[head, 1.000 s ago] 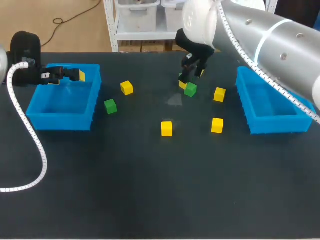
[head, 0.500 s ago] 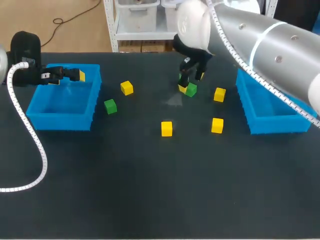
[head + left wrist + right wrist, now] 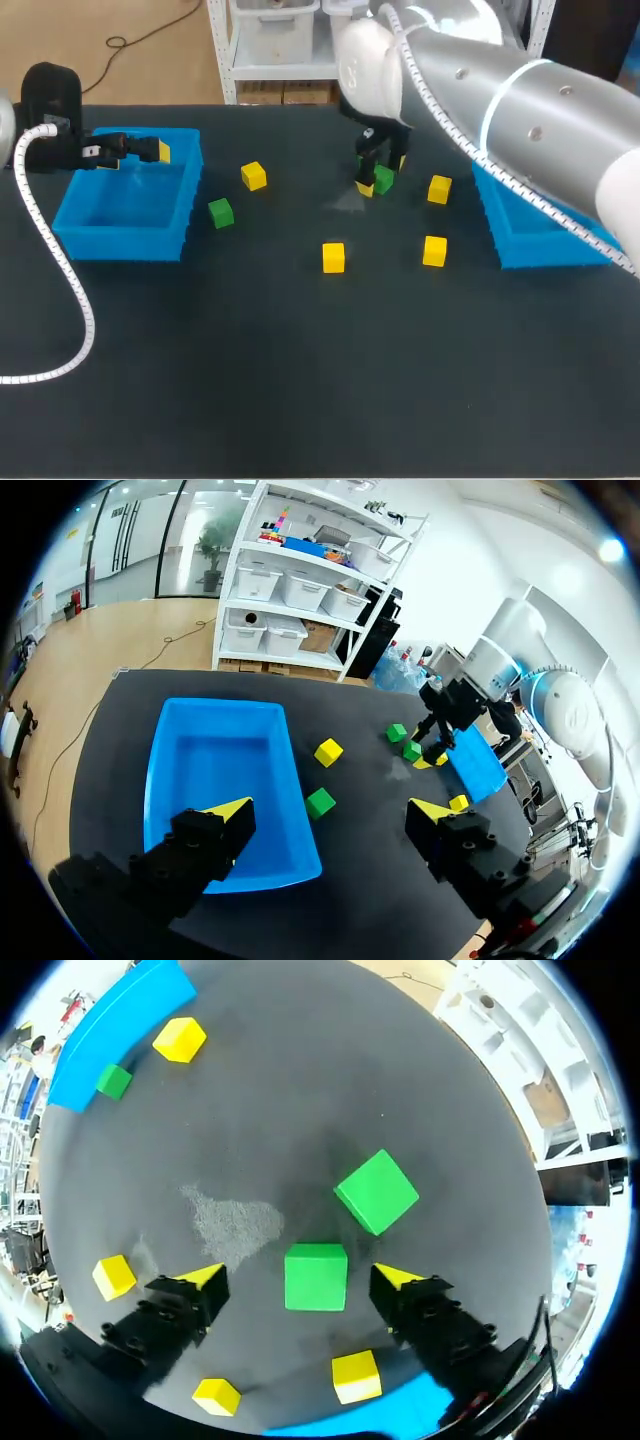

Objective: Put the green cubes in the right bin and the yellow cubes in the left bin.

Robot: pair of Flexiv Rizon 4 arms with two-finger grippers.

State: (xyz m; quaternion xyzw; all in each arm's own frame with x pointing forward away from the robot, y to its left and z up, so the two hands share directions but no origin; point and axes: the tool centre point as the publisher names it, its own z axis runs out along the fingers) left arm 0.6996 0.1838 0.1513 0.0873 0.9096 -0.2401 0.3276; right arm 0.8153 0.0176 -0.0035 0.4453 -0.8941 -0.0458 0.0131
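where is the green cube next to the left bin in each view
Head view: the green cube sits just right of the left bin, with a yellow cube behind it.
Left wrist view: the green cube lies beside the left bin's long wall, nearer the camera than the yellow cube.
Right wrist view: the green cube lies close to the bin's wall, beside the yellow cube.
Shared landmark: the left bin.

Head view: set high and behind the robot, looking down on the whole desk (image 3: 300, 380), from the left bin (image 3: 120, 245) to the right bin (image 3: 540, 250). Left wrist view: above the left bin, facing across the desk toward the distant right arm (image 3: 560, 695). Right wrist view: close over the desk, looking straight down past its end effector (image 3: 298, 1278) at a green cube (image 3: 315, 1277). All three views share the middle of the desk.
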